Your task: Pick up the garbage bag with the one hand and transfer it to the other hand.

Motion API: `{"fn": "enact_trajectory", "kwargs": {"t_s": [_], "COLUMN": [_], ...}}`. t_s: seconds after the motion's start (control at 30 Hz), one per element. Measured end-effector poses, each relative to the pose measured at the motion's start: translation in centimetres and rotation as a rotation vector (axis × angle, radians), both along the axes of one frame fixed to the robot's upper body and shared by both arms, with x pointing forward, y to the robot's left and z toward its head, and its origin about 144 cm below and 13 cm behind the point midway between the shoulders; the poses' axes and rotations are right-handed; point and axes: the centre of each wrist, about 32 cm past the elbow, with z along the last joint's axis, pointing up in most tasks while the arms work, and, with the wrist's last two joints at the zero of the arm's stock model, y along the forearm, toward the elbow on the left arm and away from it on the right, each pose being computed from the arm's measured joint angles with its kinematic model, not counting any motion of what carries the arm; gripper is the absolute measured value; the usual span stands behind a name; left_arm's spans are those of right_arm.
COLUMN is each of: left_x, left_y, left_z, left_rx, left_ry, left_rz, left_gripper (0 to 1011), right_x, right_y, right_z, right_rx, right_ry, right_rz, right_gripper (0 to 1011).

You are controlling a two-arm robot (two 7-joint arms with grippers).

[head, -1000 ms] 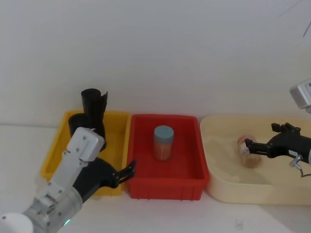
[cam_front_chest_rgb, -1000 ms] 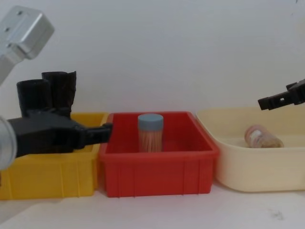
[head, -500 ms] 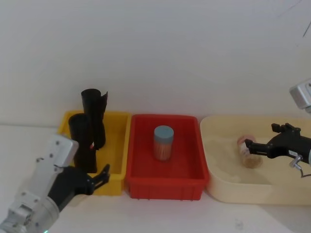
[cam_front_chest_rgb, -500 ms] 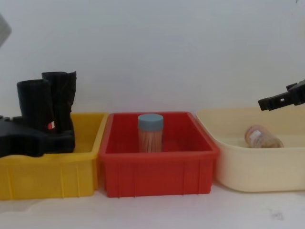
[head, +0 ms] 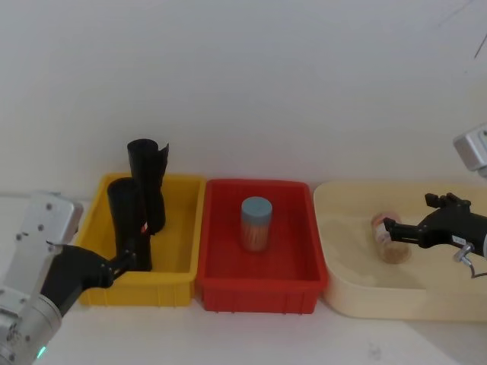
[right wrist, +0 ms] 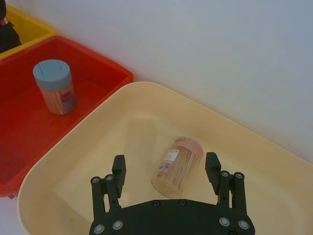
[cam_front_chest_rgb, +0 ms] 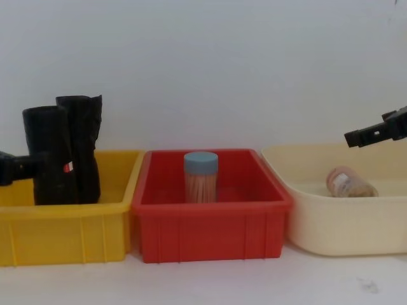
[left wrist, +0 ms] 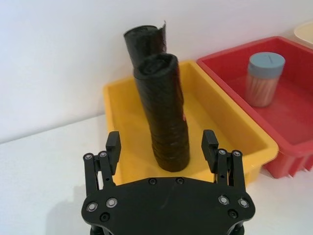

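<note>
Left gripper [head: 122, 264], spread, is now pulled back lower left, lined up on the garbage bag [head: 126, 217]; grab's basically set up. Right gripper [head: 386, 230] is parked spread at right.

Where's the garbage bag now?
Head view, robot's left: the garbage bag stands in the yellow bin in front of the ragged roll, left gripper beside it.

No text can be read (label [cam_front_chest_rgb: 67, 167] on the garbage bag [cam_front_chest_rgb: 48, 133] too small).

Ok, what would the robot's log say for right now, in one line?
left gripper: open, at garbage bag | bag: upright in yellow bin | right gripper: open above cream tub
</note>
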Motion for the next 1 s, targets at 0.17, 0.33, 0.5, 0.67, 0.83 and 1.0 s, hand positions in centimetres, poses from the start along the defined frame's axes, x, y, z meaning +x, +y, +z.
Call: {"fn": "enact_trajectory", "kwargs": {"t_s": [0.17,0.33,0.5,0.67,0.83,1.0], "left_x": [0.5,1.3,2.4,3.7,4.8,6.0], "left_y": [0.4,0.8,1.2,1.5,1.6,1.6], "left_z": [0.3,0.6,1.0,1.4,1.6,1.7], "left_rx": [-0.002,-0.007,-0.013,-0.024,-0.036,-0.047], "left_ry": [0.003,0.009,0.019,0.036,0.056,0.084], "left_rz": [0.003,-0.005,-0.025,-0.052,-0.078,-0.106], "left_gripper": [1002,1001,1001,1002,1002,1002], "right_x": [0.0,0.0,0.0,0.0,0.0,0.0], "right_y": [0.0,0.0,0.0,0.0,0.0,0.0], "right_z": [0.0,0.0,0.0,0.0,0.0,0.0], "right_rx": [0.000,0.000,0.000,0.000,0.000,0.000], "right_ry": [0.000,0.000,0.000,0.000,0.000,0.000], "right_rz": [0.000,0.000,0.000,0.000,0.000,0.000], "right_gripper": [1000,1000,1000,1000,999,1000]}}
